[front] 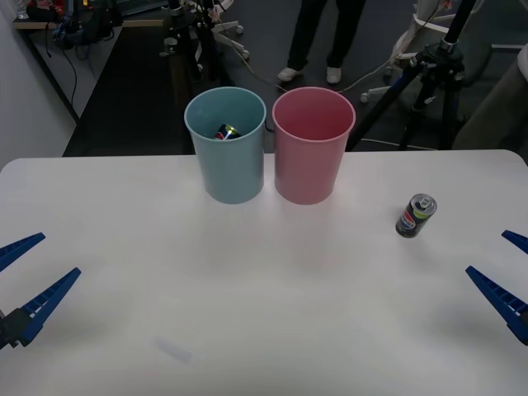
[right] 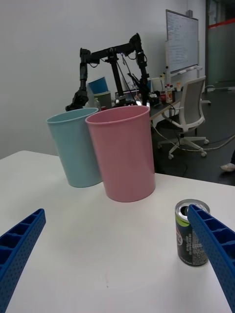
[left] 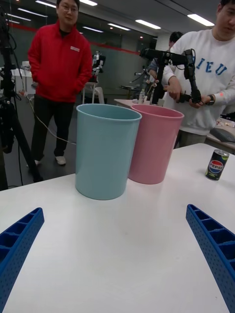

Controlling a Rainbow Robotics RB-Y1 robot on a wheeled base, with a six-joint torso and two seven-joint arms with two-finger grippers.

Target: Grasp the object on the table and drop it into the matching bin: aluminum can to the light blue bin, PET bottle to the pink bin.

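Front view: small dark aluminum can (front: 415, 216) upright near white table's (front: 247, 330) right edge | right gripper (front: 505, 279) wide, empty; left gripper (front: 29, 276) wide, parked | step: approach; next: close on can, carry to round light blue plastic bin (front: 225, 157).

White table (front: 124, 272) w/ light blue bin (front: 227, 148) and pink bin (front: 312, 148); dark aluminum can (front: 415, 216), red-and-blue logo, yellow-green band, silver top, sits beyond right gripper's (front: 505, 272) blue ribbed fingers (right: 215, 244).
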